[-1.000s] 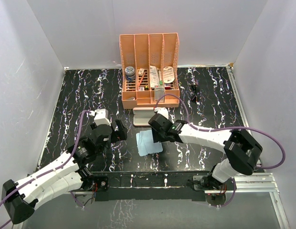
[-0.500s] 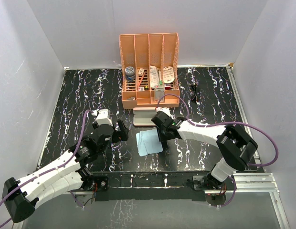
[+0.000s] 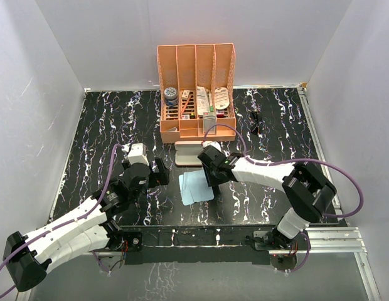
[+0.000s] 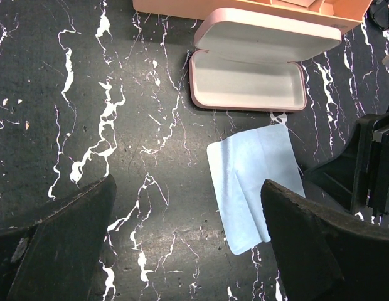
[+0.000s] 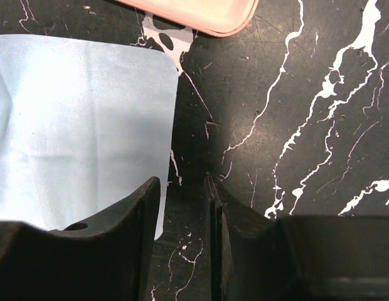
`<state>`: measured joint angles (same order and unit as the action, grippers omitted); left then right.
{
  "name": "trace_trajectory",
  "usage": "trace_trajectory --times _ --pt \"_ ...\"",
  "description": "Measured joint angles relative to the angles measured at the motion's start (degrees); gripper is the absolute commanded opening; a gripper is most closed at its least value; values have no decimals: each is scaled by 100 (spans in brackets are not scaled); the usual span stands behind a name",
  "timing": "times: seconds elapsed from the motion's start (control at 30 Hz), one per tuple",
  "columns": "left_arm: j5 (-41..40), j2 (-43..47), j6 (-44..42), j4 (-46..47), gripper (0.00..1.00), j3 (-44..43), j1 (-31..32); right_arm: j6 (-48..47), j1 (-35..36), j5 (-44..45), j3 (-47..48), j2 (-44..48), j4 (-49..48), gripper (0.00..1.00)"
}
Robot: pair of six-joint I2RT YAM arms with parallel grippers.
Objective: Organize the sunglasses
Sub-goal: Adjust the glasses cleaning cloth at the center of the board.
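1. Sunglasses [image 3: 255,121]: black, near the table's far right corner, well apart from both grippers.
2. Left gripper [image 4: 188,185]: jaws released wide, empty.
3. Right gripper [image 5: 181,188]: jaws narrowed, slit empty, at blue cloth [image 5: 75,125] edge.

A black table [image 3: 94,125] veined with white marbling fills the space. Plain white walls [image 3: 119,37] close it in at the left, back and right, evenly lit.

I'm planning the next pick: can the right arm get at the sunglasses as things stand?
Probably yes: the sunglasses lie alone on the table, nothing standing between them and the right pincer beside the cloth.
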<state>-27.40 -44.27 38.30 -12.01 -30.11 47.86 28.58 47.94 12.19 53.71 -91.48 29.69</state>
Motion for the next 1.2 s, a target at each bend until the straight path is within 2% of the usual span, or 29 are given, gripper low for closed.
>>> trace_trajectory --times 0.43,1.2 --pt "2 -28 -17 2 99 7 0 26 0 -125 59 -229 -42 30" --pt "33 90 -22 22 99 107 0 595 0 -168 127 -361 -155 23"
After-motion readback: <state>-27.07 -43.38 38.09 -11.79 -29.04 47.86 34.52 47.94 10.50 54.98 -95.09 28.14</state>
